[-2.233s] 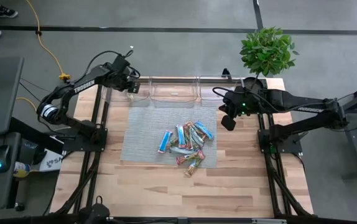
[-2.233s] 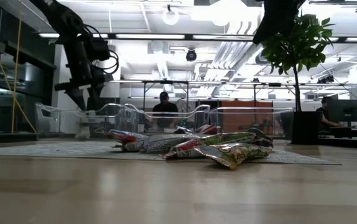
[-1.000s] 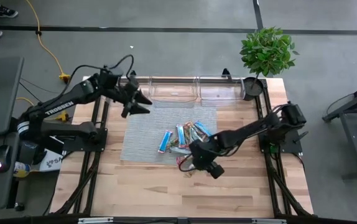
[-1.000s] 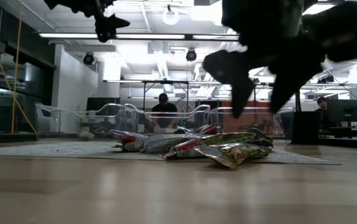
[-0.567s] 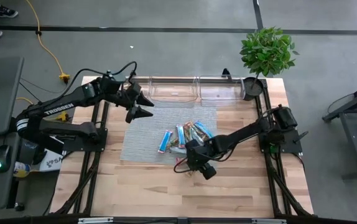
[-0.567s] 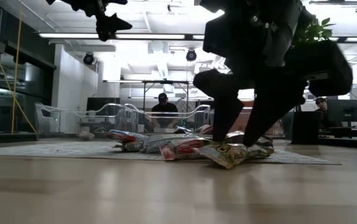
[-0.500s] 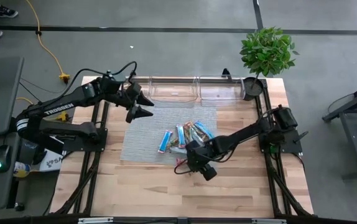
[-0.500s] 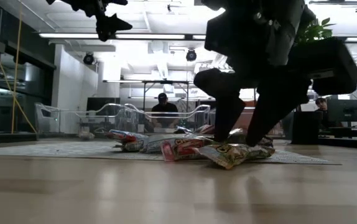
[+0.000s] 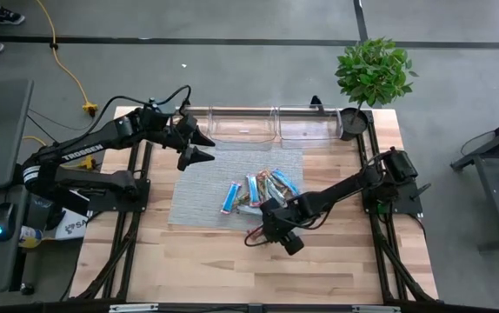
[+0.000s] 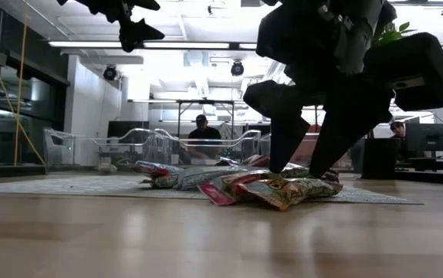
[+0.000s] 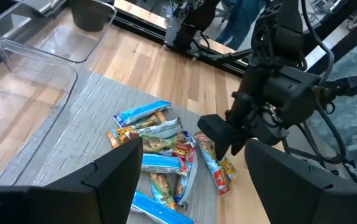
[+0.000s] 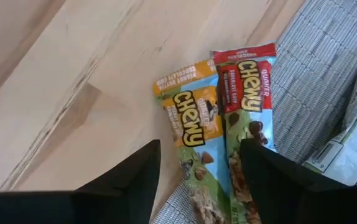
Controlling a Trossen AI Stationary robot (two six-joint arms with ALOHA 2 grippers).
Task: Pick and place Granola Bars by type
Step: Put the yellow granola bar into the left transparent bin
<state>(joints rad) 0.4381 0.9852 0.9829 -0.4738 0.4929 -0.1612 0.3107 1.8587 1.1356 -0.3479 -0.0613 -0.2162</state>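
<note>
The Granola Bars [image 9: 258, 193] lie heaped on a grey woven mat [image 9: 197, 196] at mid-table; several have blue wrappers. Two Chewy bars, one orange-ended [image 12: 188, 121] and one red-ended [image 12: 245, 87], lie side by side at the heap's near edge, partly on bare wood. My right gripper [image 12: 200, 144] is open and down at these two, its fingers astride their inner ends [image 10: 302, 166]. My left gripper [image 9: 204, 148] hangs open high over the mat's far left corner with nothing between its fingers [image 11: 194, 146]. My right gripper comes at the two Chewy bars from above, slanting down, with its fingers spread either side of them. One finger [image 12: 284, 180] covers the red-ended bar's inner part [image 12: 244, 162]; the fingers hide the spot where the tips meet the wrappers. Both bars lie flat on the mat's edge and the wood.
Clear plastic bins [image 9: 242, 129] [image 9: 306, 129] stand in a row along the table's far edge. A potted plant [image 9: 371, 74] stands at the far right corner. Bare wood [image 9: 232, 269] stretches along the near side. People sit in the room beyond the table [image 10: 202, 127].
My right gripper has come down, now open, onto the heap's near edge. The two nearest bars have slid a little toward the near left, and a red wrapper end now sticks out from the heap. My left gripper has risen and turned a good way.
</note>
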